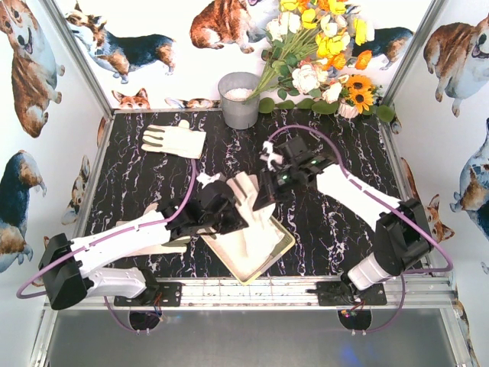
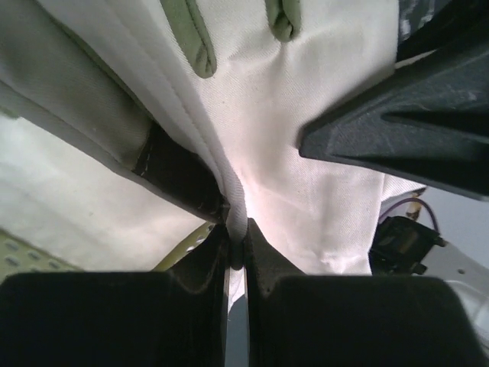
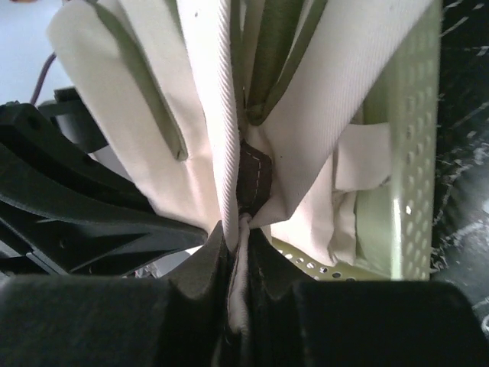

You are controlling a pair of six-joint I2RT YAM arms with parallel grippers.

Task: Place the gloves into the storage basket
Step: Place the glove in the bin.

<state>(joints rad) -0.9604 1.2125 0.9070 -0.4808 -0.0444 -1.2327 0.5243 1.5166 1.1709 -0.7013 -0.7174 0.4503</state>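
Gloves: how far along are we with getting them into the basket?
Done: some gloves lie in the storage basket; count unclear. In hand: both arms' jaws are shut on one glove above it. Left: a loose glove at the table's far left, and seemingly another under the left arm.

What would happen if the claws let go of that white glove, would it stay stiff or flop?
Probably flop: the glove folds and creases where the left claw and right claw pinch it. It seems light, since two small pinches hold it up. It would likely slump into the basket below rather than roll.
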